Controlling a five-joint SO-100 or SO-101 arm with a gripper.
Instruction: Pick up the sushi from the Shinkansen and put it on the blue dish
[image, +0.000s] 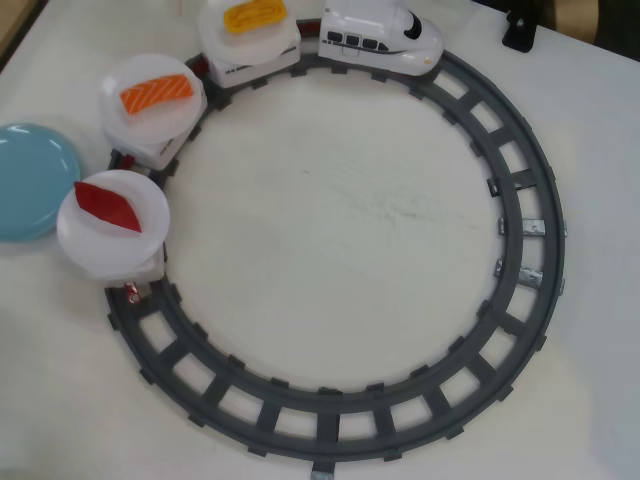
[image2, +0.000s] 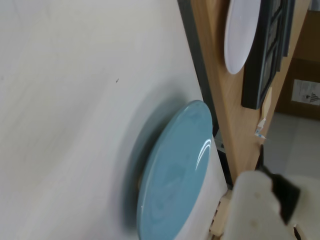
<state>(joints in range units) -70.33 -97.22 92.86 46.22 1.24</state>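
Blue dish (image: 30, 180) cut off at left

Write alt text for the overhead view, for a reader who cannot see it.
A white plastic toy bullet train pulls three cars with round white plates around a circular grey track: a yellow egg-like sushi piece, an orange striped salmon piece and a dark red pointed piece. A round light-blue plate lies empty at the left edge.
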